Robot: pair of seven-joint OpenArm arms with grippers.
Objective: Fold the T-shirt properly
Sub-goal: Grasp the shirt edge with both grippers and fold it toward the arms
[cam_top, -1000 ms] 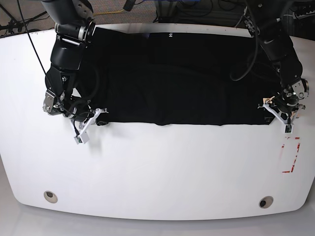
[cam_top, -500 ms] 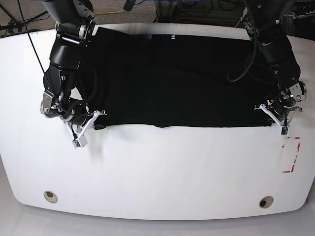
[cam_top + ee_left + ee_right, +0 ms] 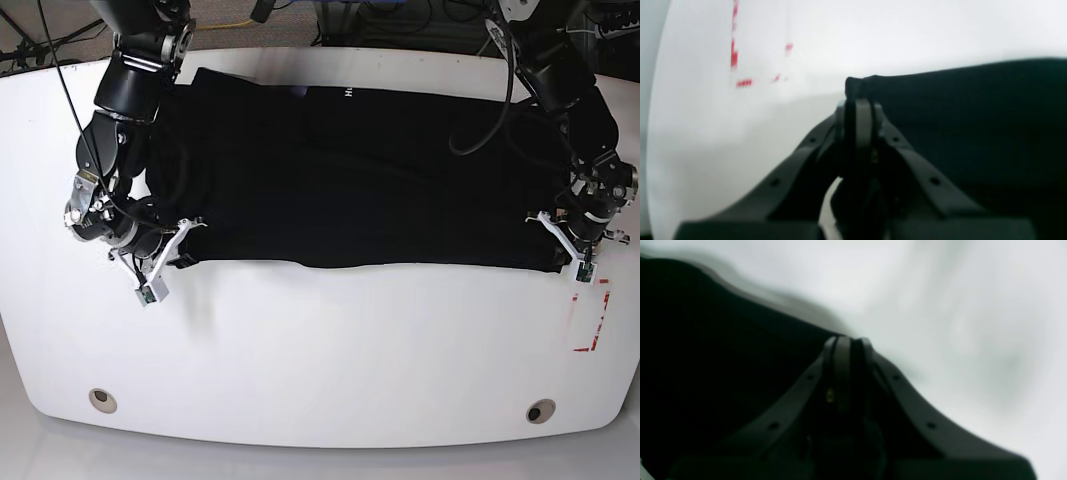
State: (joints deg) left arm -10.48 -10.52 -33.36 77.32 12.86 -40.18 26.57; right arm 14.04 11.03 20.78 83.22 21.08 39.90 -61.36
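The black T-shirt lies spread across the far half of the white table, with small white lettering at its far edge. My left gripper stands at the shirt's near right corner in the base view. Seen from the left wrist, that gripper is shut on the T-shirt's edge, a fold of cloth poking up between the fingertips. My right gripper is at the near left corner. In the right wrist view it is shut on the black T-shirt as well.
Red dashed marks lie on the table just in front of the left gripper, and appear again as red marks from the left wrist. Two round holes sit near the front edge. Cables run behind the table.
My left gripper has shut on the shirt's near right corner. Both arms have shifted outward and toward the front, drawing the near hem forward and tighter.
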